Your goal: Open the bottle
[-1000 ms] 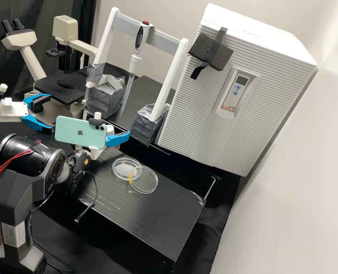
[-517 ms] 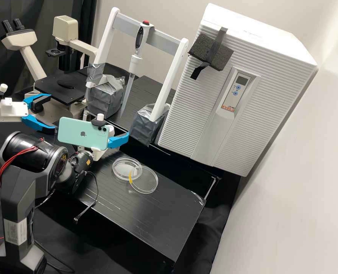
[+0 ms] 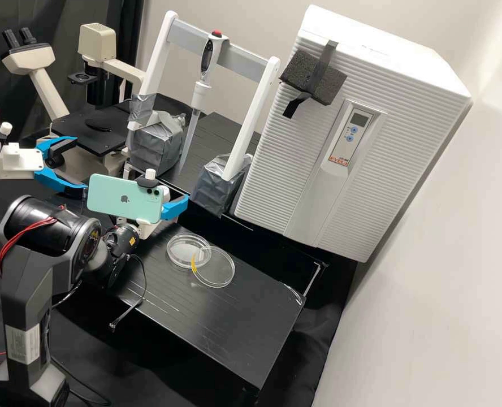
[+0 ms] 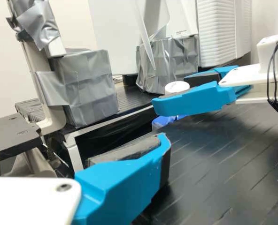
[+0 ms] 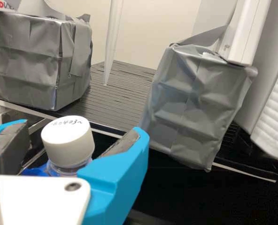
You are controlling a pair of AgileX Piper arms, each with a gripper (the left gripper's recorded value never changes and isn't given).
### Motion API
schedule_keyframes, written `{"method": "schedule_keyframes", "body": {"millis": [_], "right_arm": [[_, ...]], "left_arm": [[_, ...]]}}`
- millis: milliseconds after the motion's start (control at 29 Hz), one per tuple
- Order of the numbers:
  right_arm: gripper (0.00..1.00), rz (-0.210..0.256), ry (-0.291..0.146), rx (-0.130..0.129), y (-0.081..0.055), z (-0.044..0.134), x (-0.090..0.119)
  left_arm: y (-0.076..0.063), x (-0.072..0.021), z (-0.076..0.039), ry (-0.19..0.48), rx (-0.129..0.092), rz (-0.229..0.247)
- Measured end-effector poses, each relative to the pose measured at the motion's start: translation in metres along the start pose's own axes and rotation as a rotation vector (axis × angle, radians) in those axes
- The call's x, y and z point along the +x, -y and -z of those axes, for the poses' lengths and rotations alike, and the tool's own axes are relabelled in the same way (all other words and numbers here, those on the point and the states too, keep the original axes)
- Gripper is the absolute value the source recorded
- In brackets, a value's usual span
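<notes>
I had the right gripper [image 5: 80, 131] low over the black bench [image 3: 234, 322], in front of the raised shelf that carries the two blocks wrapped in grey tape [image 3: 156, 140]. Its jaws were closed, one on each side of the bottle [image 5: 64, 157]. Each dark pad was pressed against the bottle just under the white cap [image 5: 67, 136], so it was held. The bottle stood upright on the bench with the cap on. From the left wrist camera I saw the cap between those two blue fingers [image 4: 200, 97] and the bottle's blue body just under them.

My left gripper [image 3: 73, 163] hung off to the left by the microscope [image 3: 64, 113], well apart from the bottle. Its jaws were wide apart and held nothing.

Two clear round dishes [image 3: 187, 250] lay overlapping on the bench near the right gripper. A pipette [image 3: 197, 107] hung from the white stand, and the big white machine [image 3: 347, 130] stood to the right.
</notes>
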Motion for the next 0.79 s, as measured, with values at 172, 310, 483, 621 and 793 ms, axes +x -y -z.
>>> {"method": "schedule_keyframes", "body": {"millis": [172,310,483,621,793], "right_arm": [[0.00,0.000,0.000,0.000,0.0000,0.0000,0.0000],[0.00,0.000,0.000,0.000,0.0000,0.0000,0.0000],[0.00,0.001,-0.002,-0.001,0.0001,0.0001,0.0000],[0.00,0.003,-0.005,-0.001,0.0007,0.0010,0.0000],[0.00,0.006,-0.009,-0.002,0.0015,0.0021,-0.0001]], "left_arm": [[0.0002,0.0000,0.0001,-0.001,0.000,0.002],[0.0002,0.0000,0.0001,-0.001,0.000,0.002],[0.0000,0.0000,0.0005,-0.005,-0.002,0.000],[0.0000,0.0000,0.0005,-0.006,-0.003,0.000],[0.0000,0.0000,0.0005,-0.006,-0.003,0.000]]}}
